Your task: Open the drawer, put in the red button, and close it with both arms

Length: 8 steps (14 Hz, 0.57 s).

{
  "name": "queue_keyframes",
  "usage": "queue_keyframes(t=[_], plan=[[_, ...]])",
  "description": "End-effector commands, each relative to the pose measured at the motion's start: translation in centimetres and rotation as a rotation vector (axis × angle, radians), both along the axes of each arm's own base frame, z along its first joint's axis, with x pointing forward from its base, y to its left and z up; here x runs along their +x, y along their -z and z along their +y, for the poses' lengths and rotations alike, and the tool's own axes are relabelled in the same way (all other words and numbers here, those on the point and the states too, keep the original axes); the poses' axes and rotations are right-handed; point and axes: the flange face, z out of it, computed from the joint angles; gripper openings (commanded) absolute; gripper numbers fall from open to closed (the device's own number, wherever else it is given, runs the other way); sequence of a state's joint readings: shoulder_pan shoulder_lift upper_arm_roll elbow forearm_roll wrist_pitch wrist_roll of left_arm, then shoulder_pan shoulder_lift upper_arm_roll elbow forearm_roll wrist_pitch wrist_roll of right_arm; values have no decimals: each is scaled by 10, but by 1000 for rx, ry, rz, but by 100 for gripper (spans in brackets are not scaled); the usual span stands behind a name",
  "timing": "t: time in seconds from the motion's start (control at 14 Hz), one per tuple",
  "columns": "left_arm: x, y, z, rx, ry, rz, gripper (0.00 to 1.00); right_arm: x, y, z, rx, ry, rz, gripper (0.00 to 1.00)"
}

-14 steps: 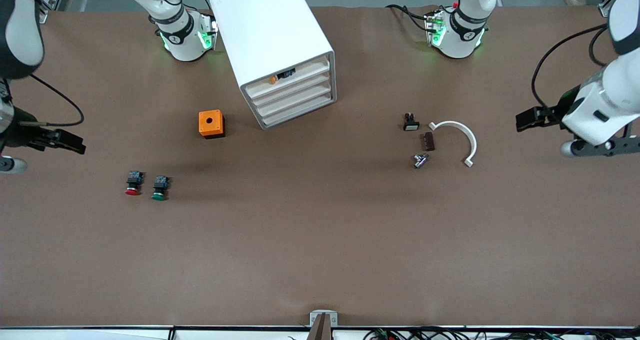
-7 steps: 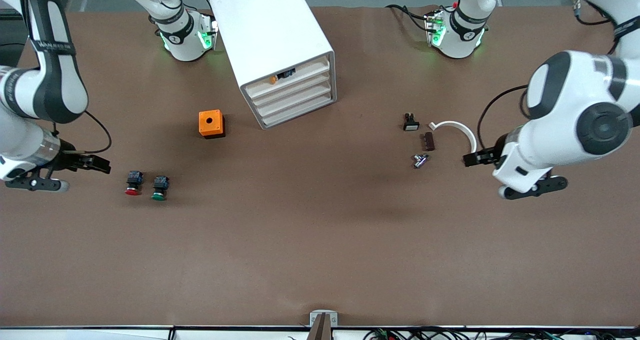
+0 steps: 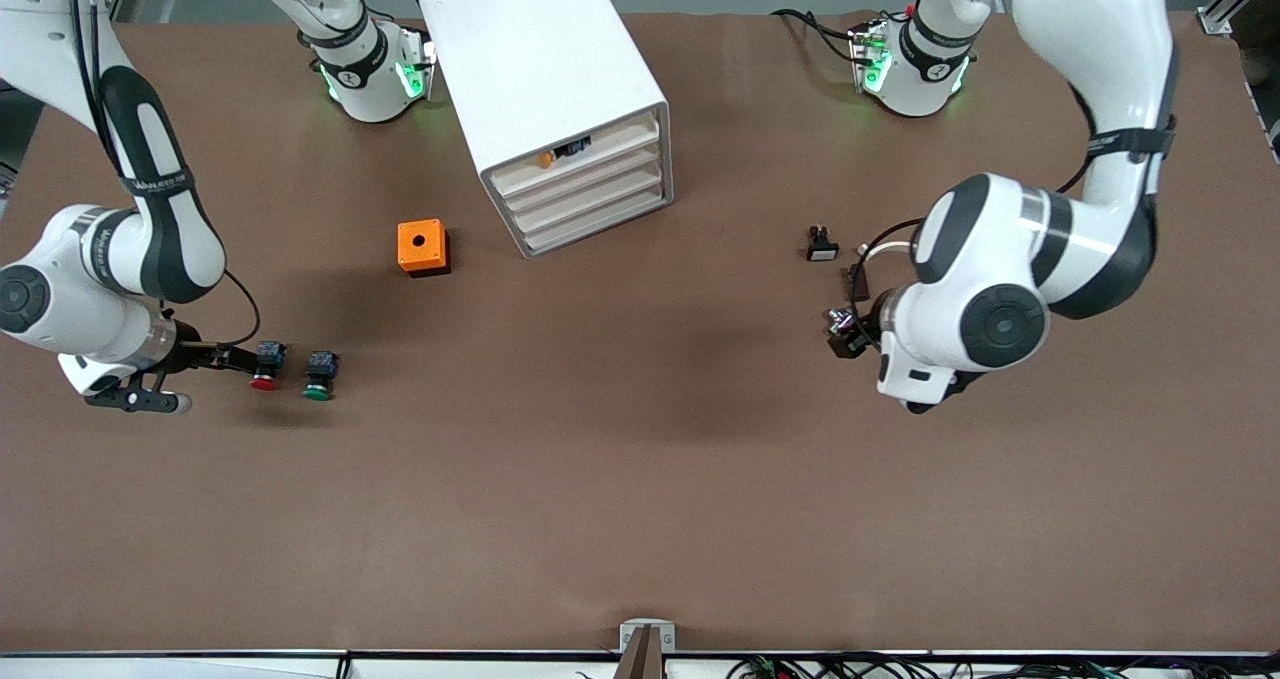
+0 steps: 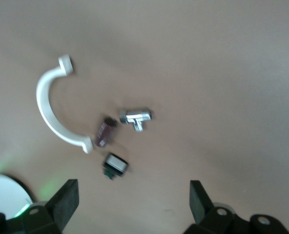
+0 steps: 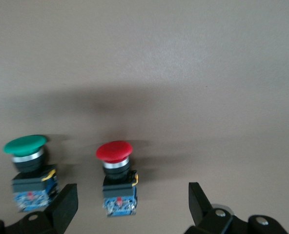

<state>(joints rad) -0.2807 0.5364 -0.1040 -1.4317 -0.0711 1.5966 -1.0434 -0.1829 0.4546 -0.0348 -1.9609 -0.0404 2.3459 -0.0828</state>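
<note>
The red button (image 3: 264,368) lies on its side on the table near the right arm's end, next to a green button (image 3: 319,374). My right gripper (image 3: 238,360) is low beside it and open. In the right wrist view the red button's (image 5: 116,176) blue base sits between the open fingers (image 5: 65,206), untouched. The white cabinet (image 3: 545,69) has all drawers shut; the plain drawer (image 3: 590,195) is under the orange-knobbed one. My left gripper (image 3: 858,331) hangs open and holds nothing over small parts; it is open in the left wrist view (image 4: 133,200) too.
An orange box (image 3: 423,247) stands between the buttons and the cabinet. Under the left gripper lie a chrome fitting (image 4: 136,117), a brown block (image 4: 104,132), a black switch (image 4: 114,165) and a white curved clip (image 4: 51,109).
Both arms have swung in from the table's ends. The right gripper has come up to the red button; the left gripper has moved over the small parts. Both stayed open.
</note>
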Motion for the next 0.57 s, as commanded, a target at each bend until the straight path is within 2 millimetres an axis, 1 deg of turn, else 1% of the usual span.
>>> queue_keyframes(t=[0.0,0.07,0.21,0.36,0.5], plan=[[-6,29,-50,103,-223,29,100,-4,14,2,1,-17,18,100],[-12,41,-67,112,-300,62,100,-7,18,3,4,-15,26,100],[-19,57,-90,89,-432,128,100,-10,32,5,7,-18,36,100],[-32,73,-115,98,-534,201,100,-12,37,6,9,-18,46,100],[-42,89,-131,116,-651,290,100,-17,46,10,14,-24,64,100]])
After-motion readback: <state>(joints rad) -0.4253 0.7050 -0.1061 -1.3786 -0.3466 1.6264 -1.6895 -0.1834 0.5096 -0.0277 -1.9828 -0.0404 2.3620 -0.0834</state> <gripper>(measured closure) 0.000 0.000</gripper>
